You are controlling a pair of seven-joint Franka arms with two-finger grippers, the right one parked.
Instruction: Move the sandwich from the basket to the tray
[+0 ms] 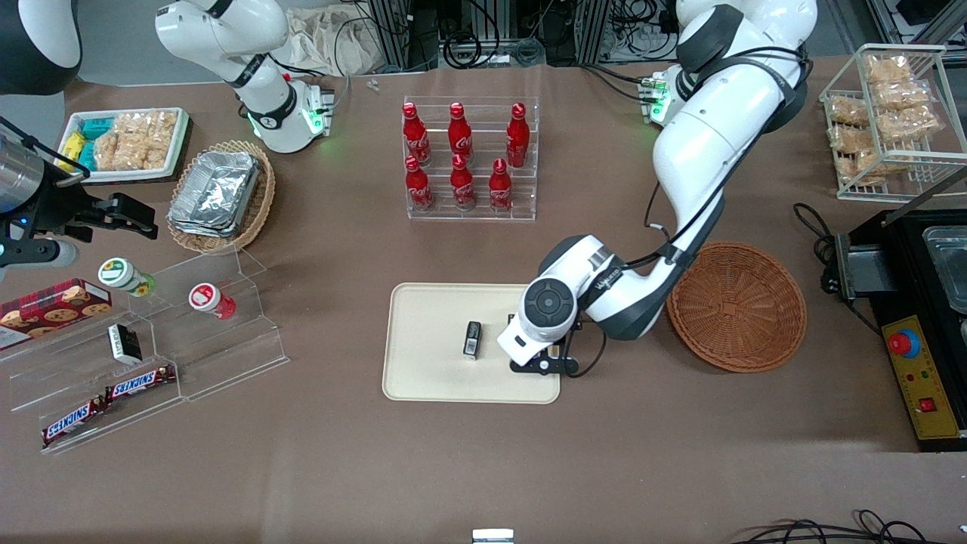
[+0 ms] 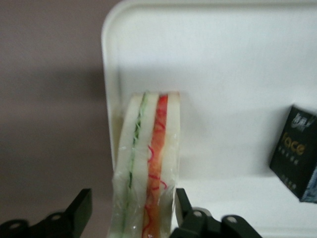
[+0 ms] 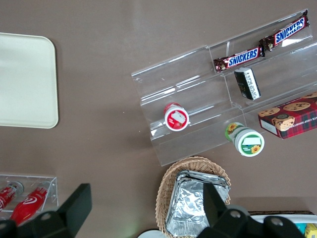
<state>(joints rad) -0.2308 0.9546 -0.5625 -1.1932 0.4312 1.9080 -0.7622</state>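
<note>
Gripper (image 2: pixel 130 210) of the working left arm sits low over the large flat cream-beige rectangular tray (image 1: pixel 430 363), at the tray's end nearest the round reddish-brown woven wicker basket (image 1: pixel 736 306). In the front view the arm's white wrist housing covers the fingers and whatever lies between them, so that view shows neither jaw spacing nor load.

The left wrist view supplies both. The two black fingers (image 2: pixel 79 210) stand apart with the triangular wedge of pale white bread, the sandwich (image 2: pixel 146 163), between them. One finger lies close against the sandwich's clear wrap; a visible gap separates the other finger from it. The jaws are spread, not clamped. The sandwich stands on edge on the tray surface, just beside the tray's raised rim, with its green and orange-red filling lines facing the camera.

A small black box with pale lettering (image 1: pixel 472 338) rests on the tray, near the sandwich but apart from it; both the front and left wrist views show it.

Only the front view shows the wicker basket, which lies just beside the tray, toward the working arm's end of the table, with nothing visible in it. The right wrist view shows two rounded tray corners only.
</note>
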